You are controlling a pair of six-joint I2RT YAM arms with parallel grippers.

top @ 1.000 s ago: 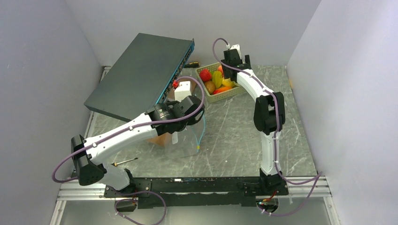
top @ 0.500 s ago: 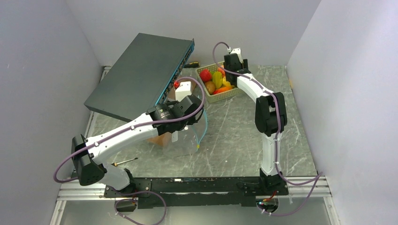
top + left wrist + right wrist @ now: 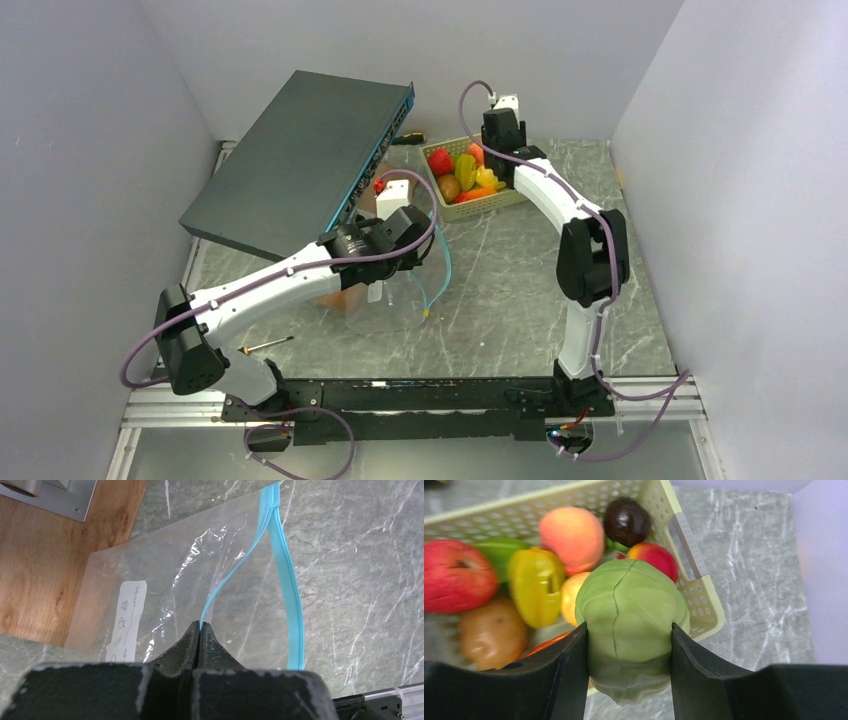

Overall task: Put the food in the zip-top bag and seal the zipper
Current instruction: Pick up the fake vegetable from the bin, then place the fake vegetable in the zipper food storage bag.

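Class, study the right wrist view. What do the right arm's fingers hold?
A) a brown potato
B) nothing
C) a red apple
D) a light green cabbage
D: the right arm's fingers press both sides of the light green cabbage, with the basket of other food behind it.

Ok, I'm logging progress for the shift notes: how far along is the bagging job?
Done: nothing bagged yet; the zip-top bag looks flat and empty. In hand: the left tool pinches one lip of the zipper, parting the mouth; the right tool grips a green toy vegetable at the basket. Left: bag every piece, seal.
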